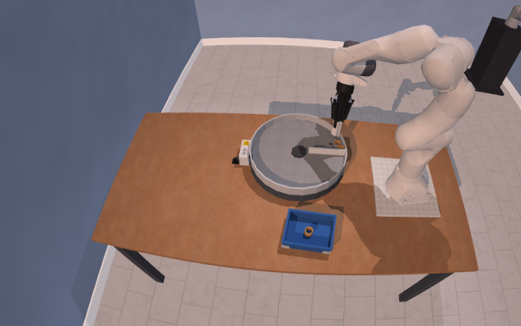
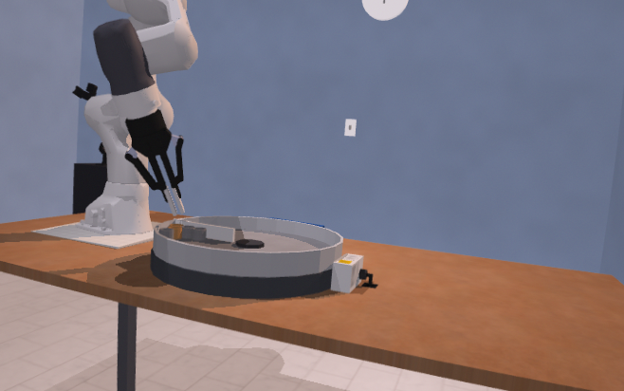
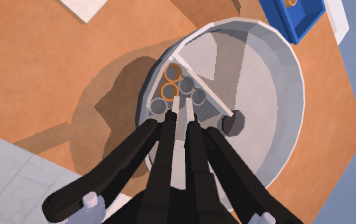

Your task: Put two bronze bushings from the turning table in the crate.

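Observation:
The grey turning table [image 1: 298, 152] holds a cluster of bushings against its rim beside a white divider bar [image 1: 326, 150]. In the wrist view two bronze bushings [image 3: 173, 72] [image 3: 169, 91] sit next to three grey bushings [image 3: 187, 85]. My gripper [image 3: 181, 105] hangs just above this cluster, its fingers shut with nothing between them. It also shows above the table's rim in the top and exterior views [image 1: 337, 128] [image 2: 177, 206]. The blue crate [image 1: 309, 230] stands in front of the turning table with one bronze bushing [image 1: 309, 229] inside.
A white control box [image 1: 245, 152] sits at the turning table's left side. A dark hub [image 1: 298, 151] marks its centre. My arm's base stands on a pale plate [image 1: 405, 186] at the right. The turning table has a raised rim.

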Available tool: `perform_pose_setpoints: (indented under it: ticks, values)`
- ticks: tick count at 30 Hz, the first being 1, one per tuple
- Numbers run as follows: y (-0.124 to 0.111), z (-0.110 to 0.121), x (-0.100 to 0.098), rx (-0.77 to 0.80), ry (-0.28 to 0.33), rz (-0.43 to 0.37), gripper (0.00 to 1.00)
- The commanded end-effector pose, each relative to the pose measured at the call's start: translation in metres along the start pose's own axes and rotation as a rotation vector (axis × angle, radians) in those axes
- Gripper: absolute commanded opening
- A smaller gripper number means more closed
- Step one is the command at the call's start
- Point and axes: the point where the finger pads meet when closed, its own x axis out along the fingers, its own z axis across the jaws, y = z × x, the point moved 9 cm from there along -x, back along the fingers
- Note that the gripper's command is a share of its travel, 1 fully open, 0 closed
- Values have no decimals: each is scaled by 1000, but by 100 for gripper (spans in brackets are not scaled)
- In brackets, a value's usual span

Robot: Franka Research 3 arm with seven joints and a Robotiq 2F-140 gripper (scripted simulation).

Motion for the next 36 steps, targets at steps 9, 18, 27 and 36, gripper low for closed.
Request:
perform_pose_setpoints:
  ticks: [9,18,27,36]
  values:
    - [2,-5,1,314,-43,40,6]
    - [2,-9,2,474,-69,67,6]
    - [3,-12,3,622,-94,96,6]
    - [3,-16,3,799,-124,137,6]
